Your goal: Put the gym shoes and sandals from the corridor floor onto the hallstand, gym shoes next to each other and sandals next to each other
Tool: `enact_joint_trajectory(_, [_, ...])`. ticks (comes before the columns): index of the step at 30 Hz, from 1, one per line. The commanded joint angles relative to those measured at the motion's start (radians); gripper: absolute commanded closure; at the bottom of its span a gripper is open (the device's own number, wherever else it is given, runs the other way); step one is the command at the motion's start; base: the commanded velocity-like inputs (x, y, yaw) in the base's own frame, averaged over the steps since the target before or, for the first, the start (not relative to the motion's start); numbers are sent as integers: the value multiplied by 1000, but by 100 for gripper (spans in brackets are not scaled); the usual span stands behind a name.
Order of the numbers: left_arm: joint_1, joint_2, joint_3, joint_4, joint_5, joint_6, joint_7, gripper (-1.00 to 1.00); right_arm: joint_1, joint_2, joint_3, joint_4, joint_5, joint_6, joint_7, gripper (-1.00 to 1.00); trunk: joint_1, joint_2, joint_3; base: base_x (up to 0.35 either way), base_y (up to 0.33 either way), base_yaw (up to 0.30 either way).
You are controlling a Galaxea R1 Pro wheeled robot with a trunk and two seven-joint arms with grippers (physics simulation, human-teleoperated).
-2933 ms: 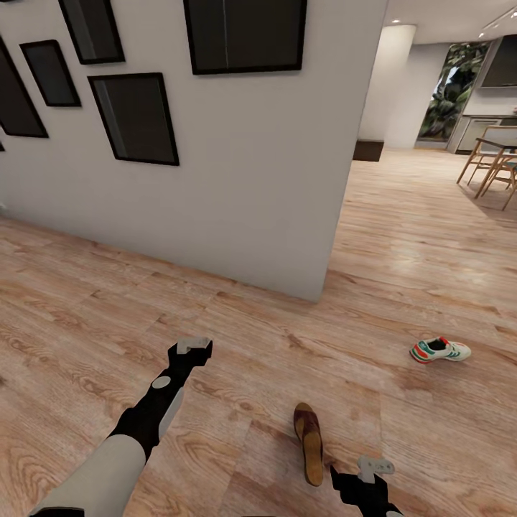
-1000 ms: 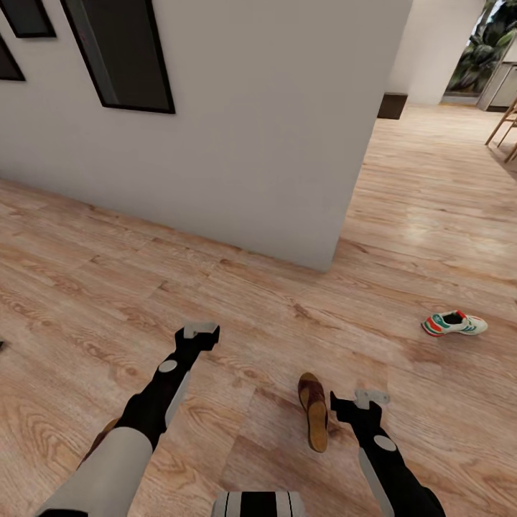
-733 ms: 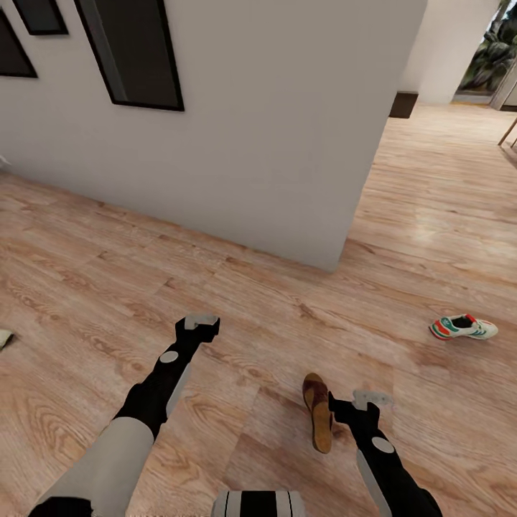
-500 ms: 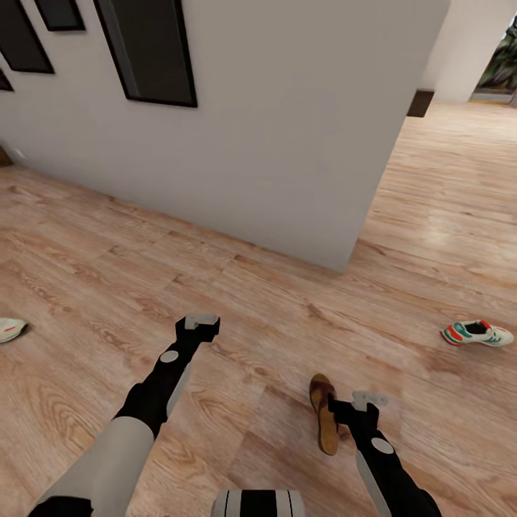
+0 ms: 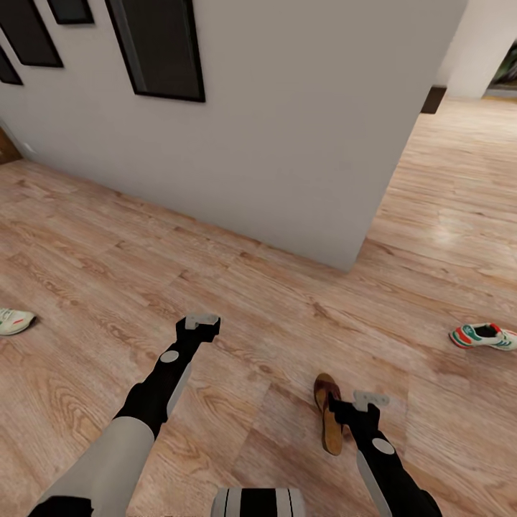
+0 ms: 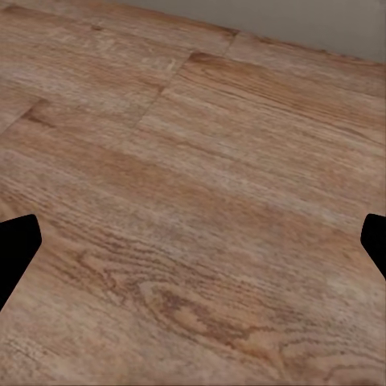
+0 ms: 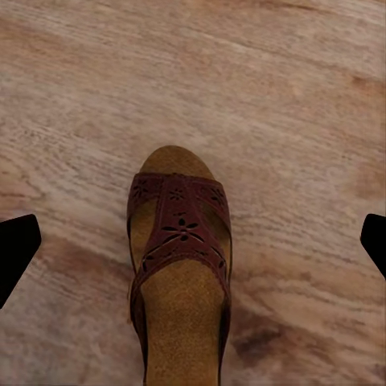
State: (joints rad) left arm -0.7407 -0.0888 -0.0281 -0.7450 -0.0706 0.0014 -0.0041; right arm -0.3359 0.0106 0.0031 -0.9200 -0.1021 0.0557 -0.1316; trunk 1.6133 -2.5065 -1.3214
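Both hands open: right hand (image 5: pixel 370 399) over sandal (image 5: pixel 329 415), left hand (image 5: pixel 200 322) empty.

A home corridor, rendered in simulation.
Light wood-plank floor (image 5: pixel 287 301) runs past a plain white wall (image 5: pixel 301 129) hung with dark framed pictures (image 5: pixel 161 47); a brown sandal (image 5: pixel 329 413) lies just beside the right jaws and sneakers (image 5: pixel 485 335) lie scattered well apart from both.

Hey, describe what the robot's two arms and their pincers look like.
Each arm has a pale grey upper sleeve, then black segments bearing a grey oval marking. The left pincer and the right pincer are black with a light grey plate each. In the wrist views the fingertips appear as plain black wedges. No cables are visible.
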Motion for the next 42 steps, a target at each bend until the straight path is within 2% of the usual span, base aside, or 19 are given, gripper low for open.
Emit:
enact_joint_trajectory(1, [0, 0, 1, -1, -7, 0, 0, -100, 0, 0, 0, -2, -10, 4, -3, -100, 0, 0, -2, 0, 0, 2])
enact_joint_trajectory(30, [0, 0, 1, 6, -8, 0, -2, -100, 0, 0, 2, 0, -10, 4, -3, -100, 13, -7, -162, 0, 0, 1])
enact_joint_trajectory(42, [0, 0, 1, 6, -7, -1, -2, -100, 0, 0, 2, 0, -10, 4, -2, -100, 18, -10, -226, 0, 0, 127])
